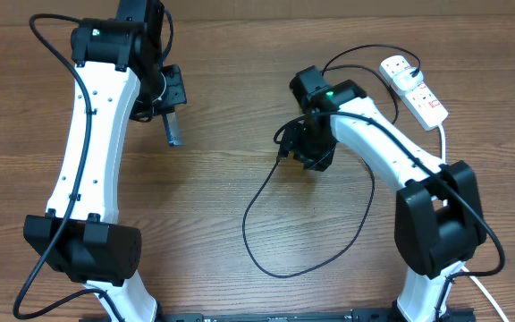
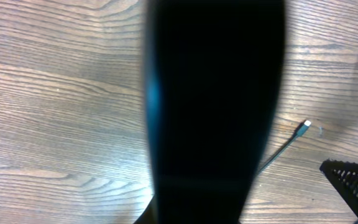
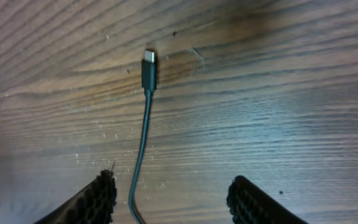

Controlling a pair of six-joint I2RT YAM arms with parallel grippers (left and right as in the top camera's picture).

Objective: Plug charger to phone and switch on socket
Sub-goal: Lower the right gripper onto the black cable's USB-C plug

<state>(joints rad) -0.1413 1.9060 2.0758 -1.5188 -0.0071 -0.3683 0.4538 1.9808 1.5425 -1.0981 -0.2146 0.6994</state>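
1. The charger (image 1: 249,228) lies on the wooden counter (image 1: 213,206) as a wide, loose loop of thin black cable in front of the right arm (image 1: 378,134). Its small connector tip (image 3: 149,65) rests flat on the wood.
2. The right jaws hang low over the tip's end of the cable and are spread. A textured pad (image 3: 98,199) sits on each side of the cable, and neither touches it.
3. The phone (image 1: 173,128) is well to the left of the tip, pinched in the left jaws, which are pressed onto it. From above it shows only as a narrow blue-grey bar.
4. In the left wrist view the phone's dark body fills the middle and hides the left jaws and much of the counter. The connector tip shows to its right, and the cable runs behind it.
5. The socket (image 1: 414,88) lies at the far right of the counter, well apart from the phone. Its red switches face up, and its thick white cord (image 1: 443,134) trails towards the right arm's base.
6. The right arm crosses over the far side of the loop and covers the cable there. A further stretch of black cable arcs from behind the arm's wrist to the socket's far end.
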